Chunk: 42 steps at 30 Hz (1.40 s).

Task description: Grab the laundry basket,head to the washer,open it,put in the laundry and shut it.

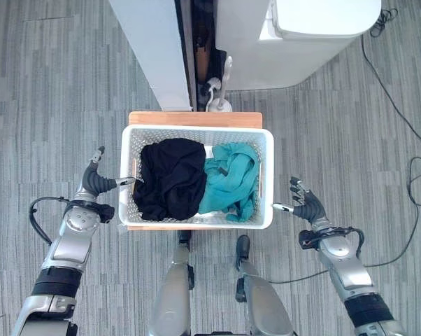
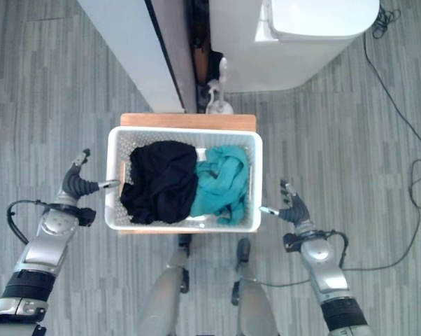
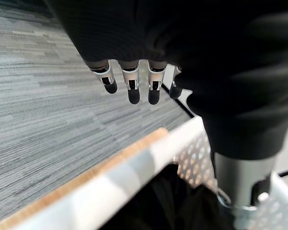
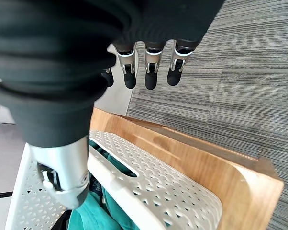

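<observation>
The white perforated laundry basket stands on a low wooden stand right in front of me. It holds a black garment on the left and a teal garment on the right. My left hand is at the basket's left side, fingers straight and outside the rim, thumb at the rim. My right hand is at the right side, fingers straight, thumb tip at the right rim. Neither hand grips anything. The white washer stands beyond the basket, lid down.
A white panel rises at the back left of the washer, with a dark gap between them. A small white object sits on the floor at the foot of that gap, just behind the stand. Grey carpet lies on both sides.
</observation>
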Motion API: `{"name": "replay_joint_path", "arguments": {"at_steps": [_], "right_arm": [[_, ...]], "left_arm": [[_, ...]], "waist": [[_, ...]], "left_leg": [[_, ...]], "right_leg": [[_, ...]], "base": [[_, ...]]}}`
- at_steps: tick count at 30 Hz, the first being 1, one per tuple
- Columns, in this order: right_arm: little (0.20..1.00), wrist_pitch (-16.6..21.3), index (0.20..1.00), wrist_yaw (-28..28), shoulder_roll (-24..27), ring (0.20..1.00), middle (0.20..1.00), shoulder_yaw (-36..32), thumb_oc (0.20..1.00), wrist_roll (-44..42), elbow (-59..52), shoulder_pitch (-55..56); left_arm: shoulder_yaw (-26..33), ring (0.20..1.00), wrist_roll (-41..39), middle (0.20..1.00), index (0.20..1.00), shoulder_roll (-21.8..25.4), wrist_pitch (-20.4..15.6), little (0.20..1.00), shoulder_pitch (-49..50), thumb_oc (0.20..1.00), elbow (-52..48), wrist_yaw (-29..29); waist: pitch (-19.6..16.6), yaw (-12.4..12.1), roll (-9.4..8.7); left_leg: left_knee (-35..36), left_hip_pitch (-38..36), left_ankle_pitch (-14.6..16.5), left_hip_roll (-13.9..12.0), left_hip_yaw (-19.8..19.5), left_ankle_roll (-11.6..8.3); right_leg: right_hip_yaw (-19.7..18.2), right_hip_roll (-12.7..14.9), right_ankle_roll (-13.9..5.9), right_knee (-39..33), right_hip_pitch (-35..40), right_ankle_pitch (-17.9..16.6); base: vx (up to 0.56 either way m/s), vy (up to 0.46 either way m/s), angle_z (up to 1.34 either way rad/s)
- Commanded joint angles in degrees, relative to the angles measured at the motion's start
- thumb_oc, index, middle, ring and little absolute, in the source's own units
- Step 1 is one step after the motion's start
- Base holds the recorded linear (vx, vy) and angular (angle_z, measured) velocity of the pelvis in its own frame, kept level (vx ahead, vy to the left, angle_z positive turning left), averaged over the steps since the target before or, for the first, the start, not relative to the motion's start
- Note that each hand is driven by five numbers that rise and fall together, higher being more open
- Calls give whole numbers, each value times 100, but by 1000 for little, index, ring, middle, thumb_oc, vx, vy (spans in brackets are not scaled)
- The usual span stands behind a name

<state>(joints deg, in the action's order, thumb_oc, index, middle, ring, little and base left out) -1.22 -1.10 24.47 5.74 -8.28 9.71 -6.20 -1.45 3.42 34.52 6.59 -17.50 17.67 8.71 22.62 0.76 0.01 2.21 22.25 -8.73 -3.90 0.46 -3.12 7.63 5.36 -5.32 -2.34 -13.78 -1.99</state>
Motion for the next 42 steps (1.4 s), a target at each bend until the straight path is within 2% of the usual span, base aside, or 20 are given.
{"name": "replay_joint_path", "arguments": {"at_steps": [1,11,20,32,42], "right_arm": [[1000,177,1000,-3,204,1000,1000,21,1000,-150,-477,272],[1000,220,1000,-17,237,1000,1000,142,1000,-303,-615,268],[1000,141,1000,-166,84,1000,1000,431,1000,-415,-507,-170],[1000,-334,1000,-650,-85,1000,1000,787,1000,-93,175,-1068],[1000,-458,1000,-729,-425,1000,1000,1190,1000,118,209,-1265]], "left_arm": [[129,1000,207,1000,1000,73,-27,1000,-196,1000,285,426],[-82,1000,-18,1000,1000,133,-38,1000,-521,1000,636,543],[-249,1000,-216,1000,1000,47,41,1000,-507,1000,859,542],[-651,1000,-673,1000,1000,-85,42,1000,-776,1000,924,510],[-923,1000,-901,1000,1000,-100,-86,1000,-1051,1000,958,578]], "waist": [[-364,29,-175],[-211,89,-206],[-110,27,-198],[-65,-79,-135],[-12,-115,-147]], "left_leg": [[-503,57,624,-314,-20,-120],[-579,144,615,-337,-12,-129],[-738,261,671,-317,-17,-91],[-886,545,705,-224,-121,-33],[-1211,883,852,-128,-195,25]], "right_leg": [[74,523,-92,797,-833,-2],[53,509,-90,765,-891,-57],[14,515,-88,792,-967,-94],[48,587,-75,848,-1116,-112],[36,642,-86,883,-1251,-152]], "base": [[-6,-9,-11],[-1,-1,-1],[3,1,-2],[2,5,1],[15,48,1]]}}
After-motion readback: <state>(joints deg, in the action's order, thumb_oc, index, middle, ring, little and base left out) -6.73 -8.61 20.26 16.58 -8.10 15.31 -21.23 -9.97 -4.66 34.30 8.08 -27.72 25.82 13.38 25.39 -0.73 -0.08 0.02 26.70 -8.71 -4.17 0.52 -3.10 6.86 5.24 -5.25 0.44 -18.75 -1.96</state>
